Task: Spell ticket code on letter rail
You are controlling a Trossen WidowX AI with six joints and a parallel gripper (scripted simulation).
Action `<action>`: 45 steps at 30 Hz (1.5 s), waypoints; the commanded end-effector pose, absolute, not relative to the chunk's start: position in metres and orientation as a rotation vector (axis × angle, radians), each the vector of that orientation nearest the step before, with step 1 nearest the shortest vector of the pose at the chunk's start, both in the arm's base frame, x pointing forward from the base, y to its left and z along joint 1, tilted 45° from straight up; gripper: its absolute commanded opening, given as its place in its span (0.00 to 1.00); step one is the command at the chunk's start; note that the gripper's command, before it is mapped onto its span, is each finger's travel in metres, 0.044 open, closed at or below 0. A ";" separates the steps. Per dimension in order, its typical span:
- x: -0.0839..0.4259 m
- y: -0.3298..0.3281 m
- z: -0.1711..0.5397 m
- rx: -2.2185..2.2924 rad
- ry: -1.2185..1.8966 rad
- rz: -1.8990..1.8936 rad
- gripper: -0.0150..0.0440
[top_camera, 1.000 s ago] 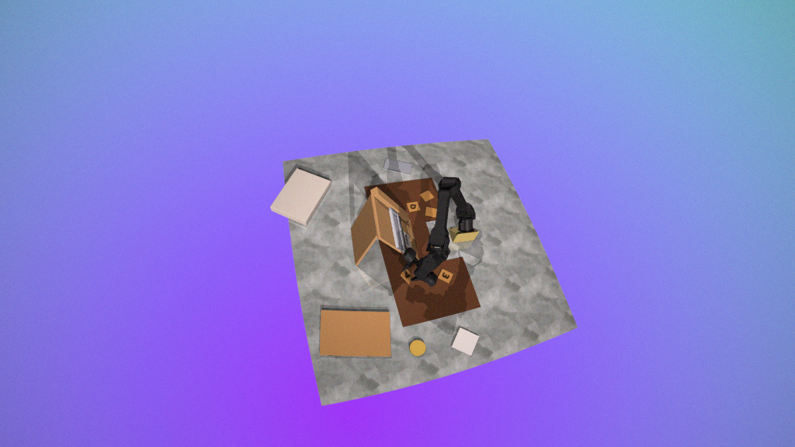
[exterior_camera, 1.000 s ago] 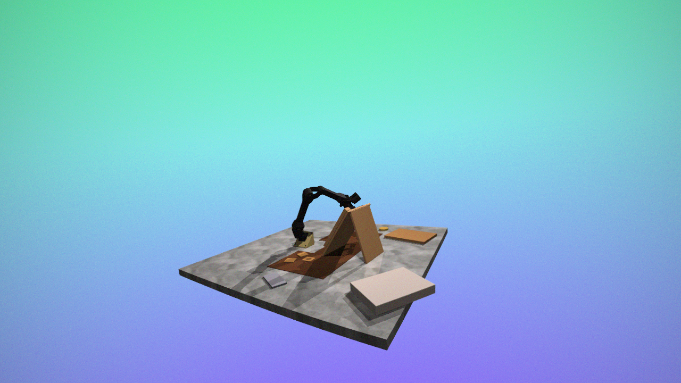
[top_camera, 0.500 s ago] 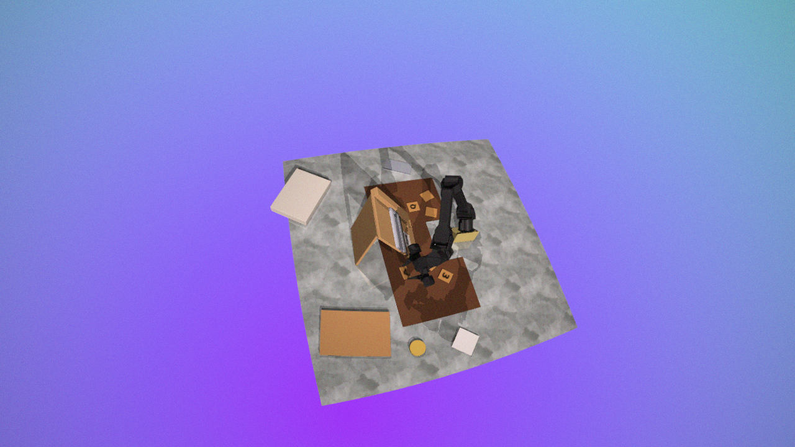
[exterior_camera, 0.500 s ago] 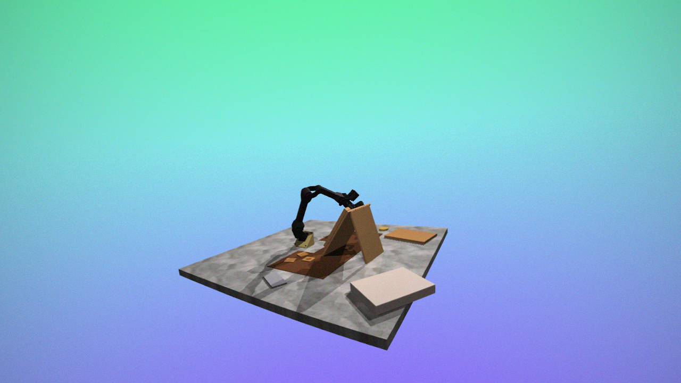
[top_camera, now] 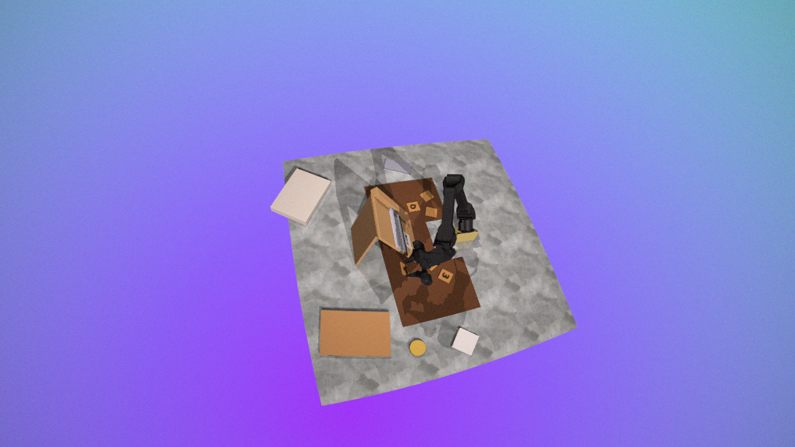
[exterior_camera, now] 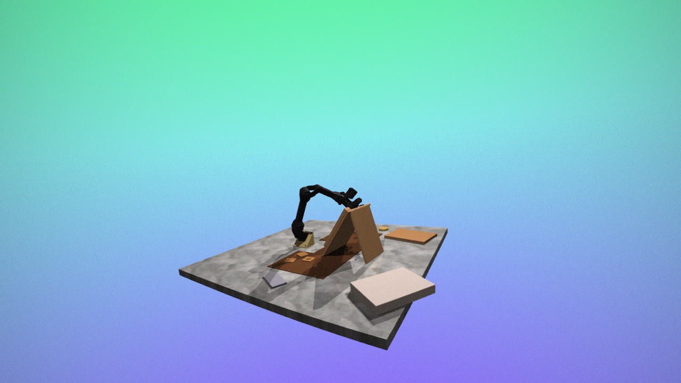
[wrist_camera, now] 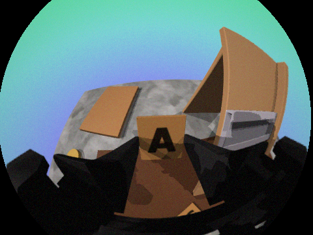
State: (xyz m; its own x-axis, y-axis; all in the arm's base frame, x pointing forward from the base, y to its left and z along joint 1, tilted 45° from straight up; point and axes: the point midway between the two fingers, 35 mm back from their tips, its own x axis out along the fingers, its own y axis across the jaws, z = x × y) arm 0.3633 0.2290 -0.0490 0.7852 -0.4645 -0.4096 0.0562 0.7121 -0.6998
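Note:
My gripper (top_camera: pixel 407 267) (wrist_camera: pixel 161 138) is shut on the A tile (top_camera: pixel 403 269) (wrist_camera: pixel 147 125), raised above the brown mat and upright in the wrist view. The tilted board (top_camera: pixel 383 213) (wrist_camera: pixel 251 81) carries the grey rail (top_camera: pixel 397 230) (wrist_camera: pixel 251 127), right of the held tile in the wrist view. No tile shows in the visible part of its slot. The 3 tile (top_camera: pixel 445 275) lies on the mat; another tile (top_camera: pixel 432 267) is mostly hidden by the gripper. Three more tiles (top_camera: pixel 413 206) (top_camera: pixel 426 195) (top_camera: pixel 431 212) lie at the mat's far end. I cannot read the ticket.
The brown mat (top_camera: pixel 439 300) lies under the board. An orange-brown slab (top_camera: pixel 355 333) (exterior_camera: pixel 410 235) (wrist_camera: pixel 111 111), yellow disc (top_camera: pixel 417 347) (wrist_camera: pixel 74 153) and white block (top_camera: pixel 464 340) stand beyond it. A pale box (top_camera: pixel 302 194) (exterior_camera: pixel 392 288) overhangs the counter edge. A grey wedge (top_camera: pixel 397 165) (exterior_camera: pixel 274 278) lies behind the mat.

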 end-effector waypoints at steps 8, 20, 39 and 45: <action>0.363 0.229 -0.047 -0.718 0.600 -0.313 0.25; 0.363 0.224 -0.044 -0.718 0.600 -0.313 0.25; 0.363 0.218 -0.036 -0.719 0.600 -0.313 0.25; 0.362 0.216 -0.034 -0.719 0.600 -0.313 0.25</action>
State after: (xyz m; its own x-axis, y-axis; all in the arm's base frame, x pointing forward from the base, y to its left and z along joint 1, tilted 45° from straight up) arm 0.3621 0.2161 -0.0360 0.7878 -0.4662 -0.4026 0.0669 0.7145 -0.6964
